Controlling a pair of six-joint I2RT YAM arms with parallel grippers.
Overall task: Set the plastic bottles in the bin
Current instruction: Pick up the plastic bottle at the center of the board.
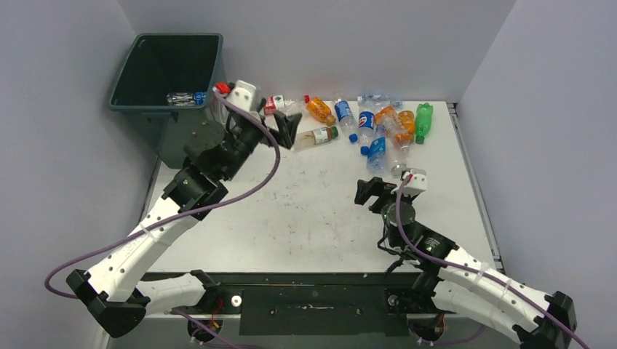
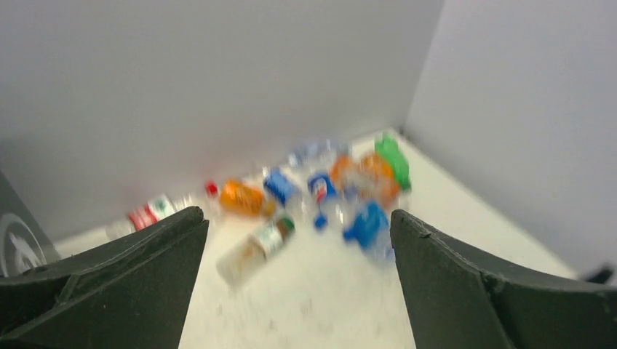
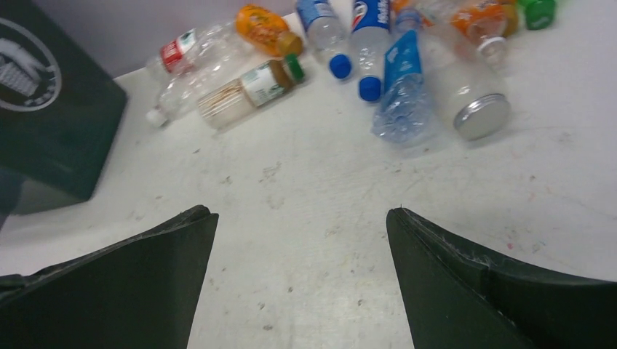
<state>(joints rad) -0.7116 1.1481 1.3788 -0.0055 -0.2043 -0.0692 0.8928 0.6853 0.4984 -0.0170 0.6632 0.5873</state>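
The dark green bin [image 1: 166, 69] stands at the far left corner and holds a clear bottle [image 1: 185, 97]. Several plastic bottles lie along the back of the table: a tea-coloured one with a green cap [image 1: 318, 137], an orange one [image 1: 320, 110], a green one [image 1: 423, 120] and a blue-labelled one [image 1: 376, 153]. My left gripper [image 1: 289, 127] is open and empty, just left of the tea-coloured bottle [image 2: 258, 247]. My right gripper [image 1: 371, 193] is open and empty over bare table, nearer than the blue-labelled bottle [image 3: 404, 87].
The bin's side [image 3: 51, 109] shows at the left of the right wrist view. A clear bottle with a silver lid [image 3: 480, 116] lies nearest my right gripper. Grey walls close the back and both sides. The left wrist view is blurred.
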